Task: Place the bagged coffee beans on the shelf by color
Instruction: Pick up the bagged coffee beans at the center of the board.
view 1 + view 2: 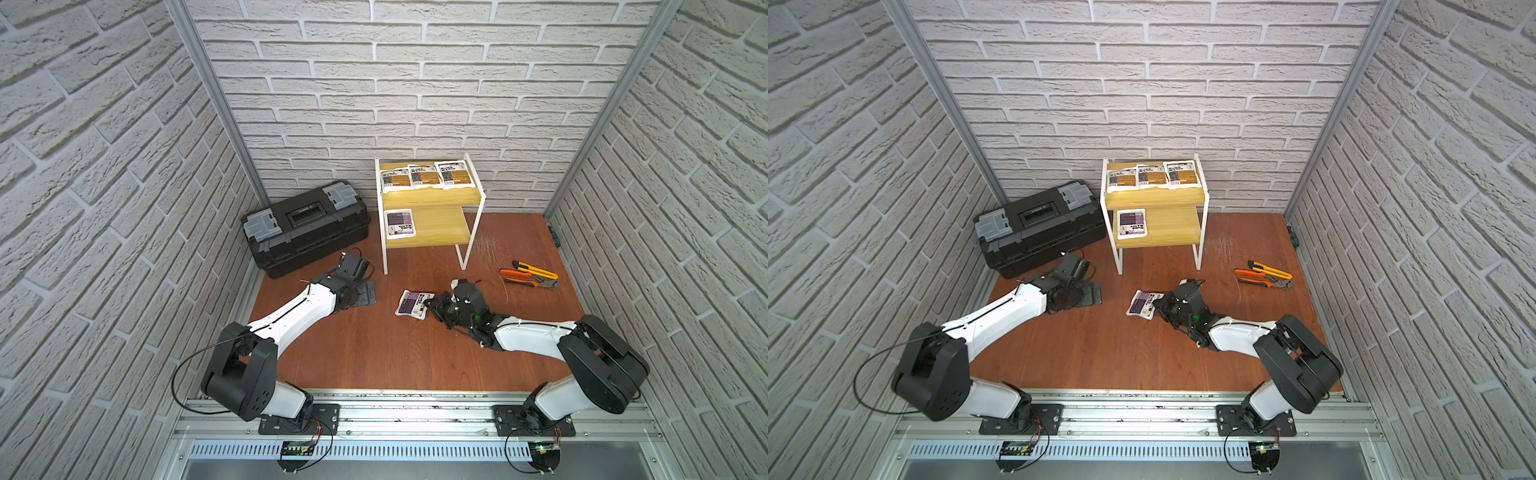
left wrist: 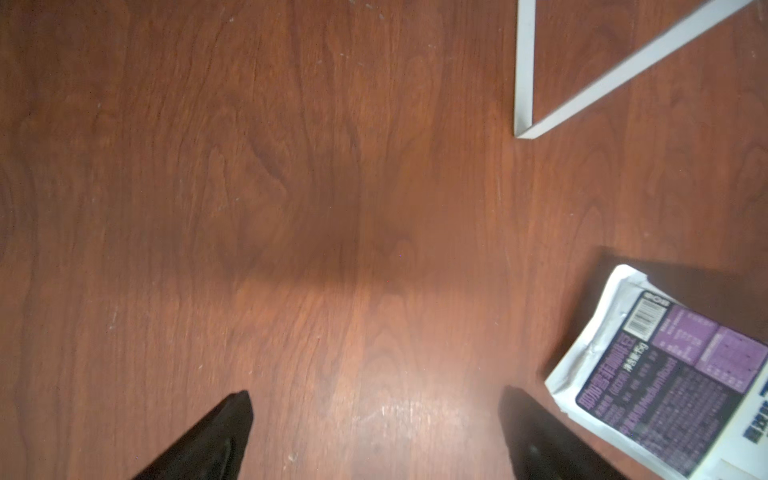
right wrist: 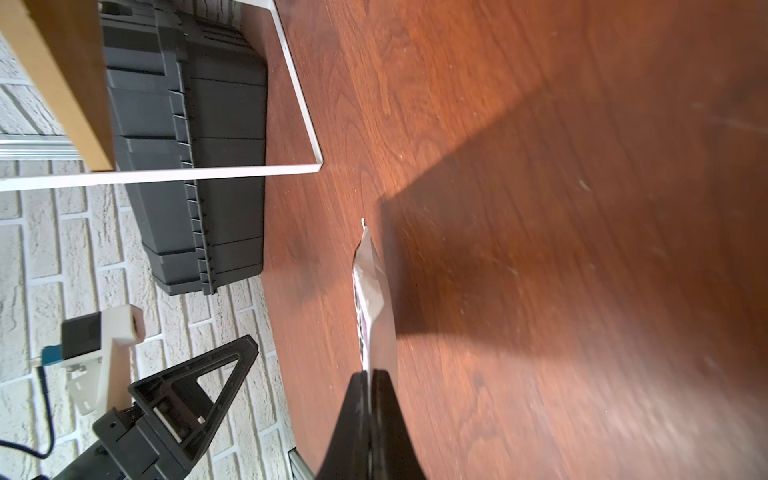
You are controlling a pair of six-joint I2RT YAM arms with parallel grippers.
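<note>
Right end effector (image 3: 368,374) first: jaws pressed together on the thin end seam of a purple pouch (image 3: 370,291). From the wrist I'm seeing it edge-on, a sliver of white film running away from the tips. In a top view the same pouch (image 1: 411,303) is out in front of the shelf (image 1: 476,228), label up. The dark shadow beside it in the left wrist view tells me it's probably riding just clear of the tabletop (image 1: 374,353), though I can't swear to it.

Handling call: this looks light and soft, a pillow of loose beans in slick film. Held by one end, I'd expect it to droop and the beans to slide toward the free end. The flat seam is the right bite, since the puffy middle would squash and squirt out. It's a thin, slippery hold though, so I'd carry it gently and low.

Left end effector (image 2: 374,392): jaws wide apart over bare wood, nothing in them, just beside the black toolbox (image 1: 305,226).

Out on the shelf, three orange pouches (image 1: 426,175) lie side by side on the upper board (image 1: 432,196). A second purple pouch (image 1: 400,223) lies flat at the toolbox end of the lower board (image 1: 440,228), with bare wood next to it. That's where I'd judge this one goes.
</note>
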